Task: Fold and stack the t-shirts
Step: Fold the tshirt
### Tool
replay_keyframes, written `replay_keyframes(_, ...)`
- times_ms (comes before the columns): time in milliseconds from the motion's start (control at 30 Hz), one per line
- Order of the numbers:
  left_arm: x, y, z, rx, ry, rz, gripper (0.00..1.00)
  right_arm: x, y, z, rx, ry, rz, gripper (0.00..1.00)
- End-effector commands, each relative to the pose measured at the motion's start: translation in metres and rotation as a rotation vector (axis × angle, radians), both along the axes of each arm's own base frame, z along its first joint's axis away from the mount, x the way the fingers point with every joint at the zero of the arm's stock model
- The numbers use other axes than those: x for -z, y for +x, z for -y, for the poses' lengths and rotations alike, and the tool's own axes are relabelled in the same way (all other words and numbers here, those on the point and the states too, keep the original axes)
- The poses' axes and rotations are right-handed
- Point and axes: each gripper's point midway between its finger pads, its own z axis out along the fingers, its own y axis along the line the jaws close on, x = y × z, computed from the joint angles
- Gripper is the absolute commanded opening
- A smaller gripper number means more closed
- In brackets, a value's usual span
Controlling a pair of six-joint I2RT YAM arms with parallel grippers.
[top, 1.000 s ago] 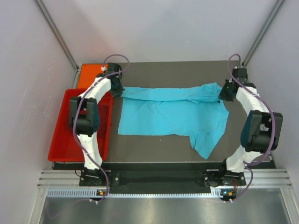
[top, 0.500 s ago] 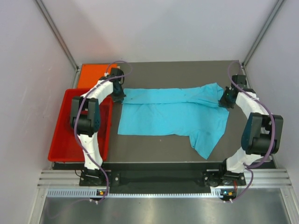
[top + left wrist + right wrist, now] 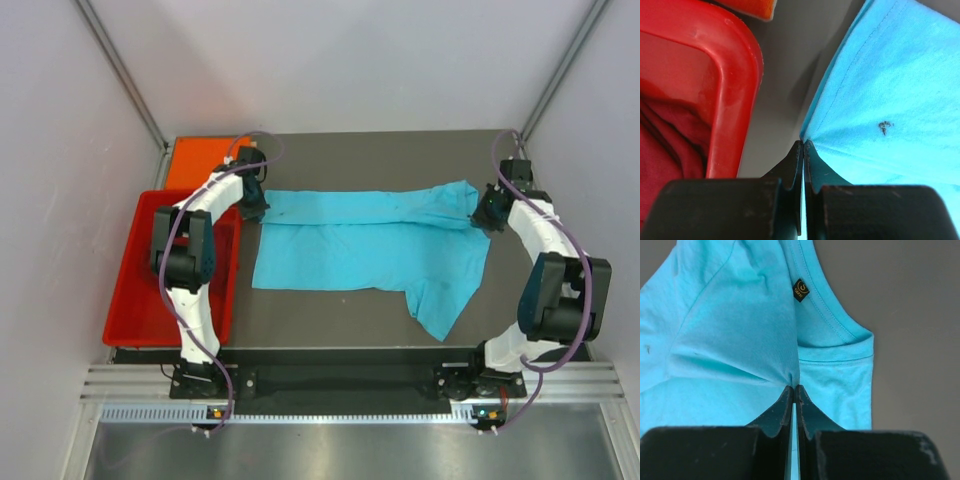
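The turquoise t-shirt [image 3: 370, 245] lies spread on the bench [image 3: 400, 150], long axis left to right, collar toward the right arm. The left fingers [image 3: 790, 172] are pinched on its far hem corner. The right fingers [image 3: 777, 415] are pinched on cloth beside the collar.

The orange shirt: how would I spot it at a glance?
On the dark table, go to the far left corner, just behind the red tray. The orange shirt lies flat there: brighter than the tray's red, and a smaller patch than the turquoise shirt spread mid-table.
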Motion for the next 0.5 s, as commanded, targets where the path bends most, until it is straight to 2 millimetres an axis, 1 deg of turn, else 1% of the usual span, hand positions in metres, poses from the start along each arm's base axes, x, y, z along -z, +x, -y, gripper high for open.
replay_keyframes(0,-0.01,-0.004,0.002,0.013,-0.013,0.014,0.0,-0.009,-0.005,0.014,0.054,-0.032,0.02,0.0)
replay_keyframes(100,-0.007,-0.008,0.005,0.012,-0.035,0.012,0.0,0.004,-0.009,0.017,0.062,-0.033,-0.017,0.0)
replay_keyframes(200,-0.001,-0.013,0.007,0.009,-0.046,-0.002,0.0,0.006,-0.009,0.022,0.075,-0.036,-0.023,0.0)
replay_keyframes(300,0.005,-0.016,0.009,0.011,-0.06,-0.015,0.0,0.001,-0.007,0.026,0.088,-0.028,-0.011,0.0)
replay_keyframes(467,0.008,-0.018,0.015,0.013,-0.096,-0.011,0.0,-0.013,-0.005,0.029,0.095,-0.03,0.015,0.0)
